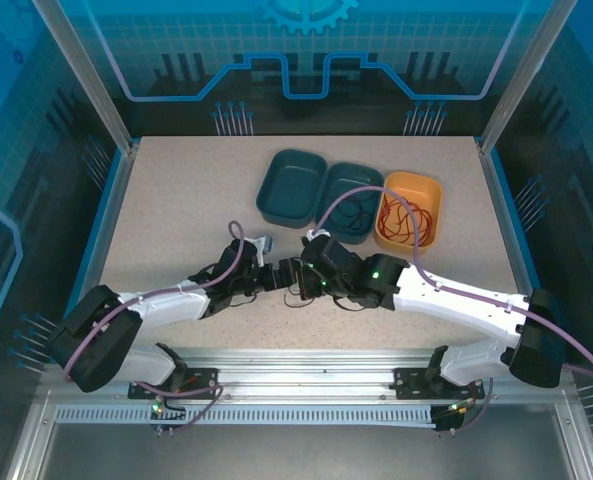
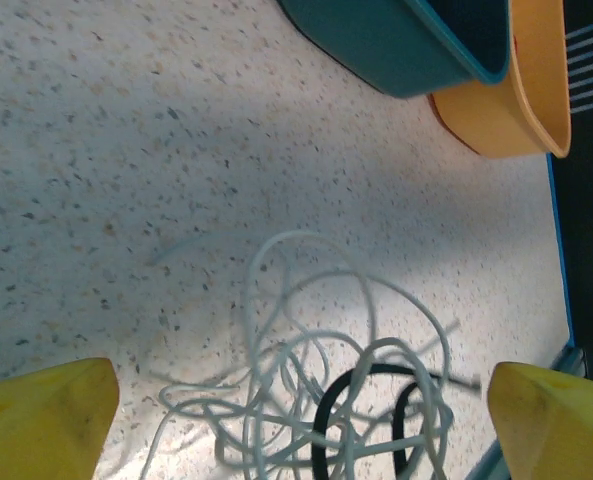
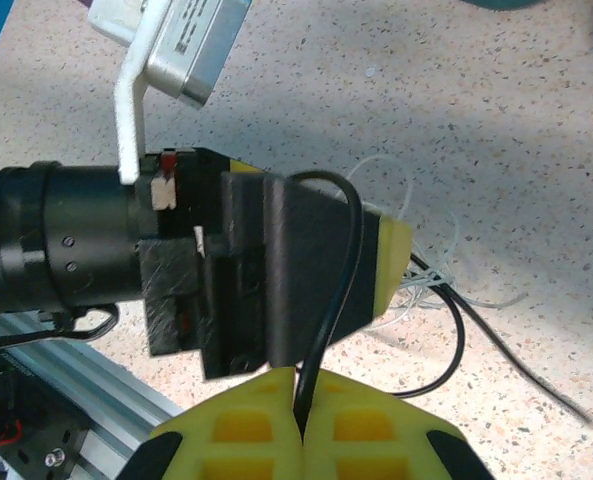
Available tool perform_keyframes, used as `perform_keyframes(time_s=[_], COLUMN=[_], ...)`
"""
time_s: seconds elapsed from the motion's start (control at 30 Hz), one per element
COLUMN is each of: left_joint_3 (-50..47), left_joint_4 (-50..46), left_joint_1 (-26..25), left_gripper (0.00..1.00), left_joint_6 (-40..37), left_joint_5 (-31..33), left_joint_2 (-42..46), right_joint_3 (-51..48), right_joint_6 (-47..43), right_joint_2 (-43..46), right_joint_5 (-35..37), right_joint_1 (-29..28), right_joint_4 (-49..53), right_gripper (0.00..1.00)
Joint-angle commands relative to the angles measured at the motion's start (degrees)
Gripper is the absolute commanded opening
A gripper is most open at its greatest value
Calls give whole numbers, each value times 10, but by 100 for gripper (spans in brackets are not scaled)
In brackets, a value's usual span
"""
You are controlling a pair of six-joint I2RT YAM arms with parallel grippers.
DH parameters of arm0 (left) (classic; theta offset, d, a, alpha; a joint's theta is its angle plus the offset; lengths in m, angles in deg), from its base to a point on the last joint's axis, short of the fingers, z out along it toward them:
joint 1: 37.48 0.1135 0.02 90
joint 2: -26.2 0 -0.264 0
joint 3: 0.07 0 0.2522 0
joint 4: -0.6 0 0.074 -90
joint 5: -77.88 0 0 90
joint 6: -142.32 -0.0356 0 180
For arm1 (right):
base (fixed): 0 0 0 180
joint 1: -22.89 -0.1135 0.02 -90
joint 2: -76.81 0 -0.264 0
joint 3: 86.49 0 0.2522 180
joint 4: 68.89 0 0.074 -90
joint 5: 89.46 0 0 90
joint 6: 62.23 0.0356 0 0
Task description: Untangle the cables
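Observation:
A tangle of white cable lies on the speckled table with loops of black cable woven through it. My left gripper hangs over this tangle, open, its yellow fingertips far apart on either side and gripping nothing. My right gripper is shut on the black cable, which arcs from the pinch over the left gripper's finger down to the white cable. From above, both grippers meet at the table's middle. A red cable lies coiled in the orange tray.
Two teal trays stand beside the orange one at the back. The nearer teal tray and the orange tray are just beyond the tangle. The left wrist camera sits close to my right gripper.

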Motion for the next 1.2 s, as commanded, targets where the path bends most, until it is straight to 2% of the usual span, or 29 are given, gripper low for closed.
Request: perform_keyframes(time_s=[0.0, 0.1, 0.27, 0.53, 0.77, 1.0, 1.17], left_joint_3=[15, 24, 35, 43, 45, 56, 60], left_joint_4=[-33, -81, -149, -195, -196, -201, -204], left_joint_1=[-3, -3, -1, 7, 12, 13, 13], left_gripper=[89, 81, 74, 73, 70, 68, 59], left_joint_6=[20, 24, 34, 39, 44, 39, 42], left_joint_5=[51, 81, 117, 135, 126, 117, 113], left_joint_2=[-4, -6, -22, -23, -37, -53, -63], right_joint_3=[-4, -11, -24, -18, -21, 3, 32], right_joint_6=[7, 10, 10, 2, -4, -27, -59], right_joint_2=[30, 51, 86, 144, 213, 241, 244], right_joint_5=[-11, -5, -6, 34, 50, 69, 75], right_joint_1=[4, 5, 14, 29, 42, 51, 59], right_joint_4=[-15, -8, -1, 66, 90, 119, 138], right_gripper=[0, 0, 0, 0, 0, 0, 0])
